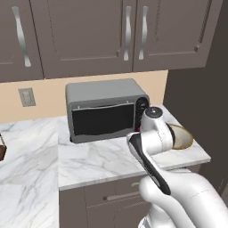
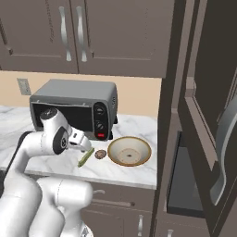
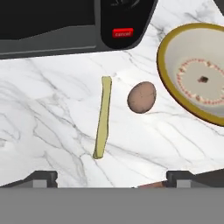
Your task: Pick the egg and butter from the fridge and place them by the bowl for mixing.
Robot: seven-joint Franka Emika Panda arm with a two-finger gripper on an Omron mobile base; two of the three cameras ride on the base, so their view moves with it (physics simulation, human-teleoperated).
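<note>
On the white marble counter (image 3: 52, 109) a thin, elongated yellow-green stick of butter (image 3: 103, 117) lies flat, its long axis running toward the grey toaster oven (image 2: 74, 109). Just beside it, not touching, rests the small rounded pinkish-brown egg (image 3: 141, 97), matte and slightly speckled. The egg sits between the butter and the shallow round tan bowl (image 3: 192, 74), which has a mustard-yellow rim, a paler inside and a ring of reddish dots around a dark centre spot. In the right base view the butter (image 2: 84, 158), the egg (image 2: 100, 154) and the bowl (image 2: 129, 151) line up along the counter front, near the tall dark grey fridge (image 2: 194, 139), whose door stands open. The white arm's two-finger gripper (image 3: 111, 177) hangs above the butter with its dark fingertips (image 3: 43, 177) spread wide apart, gripping nothing
</note>
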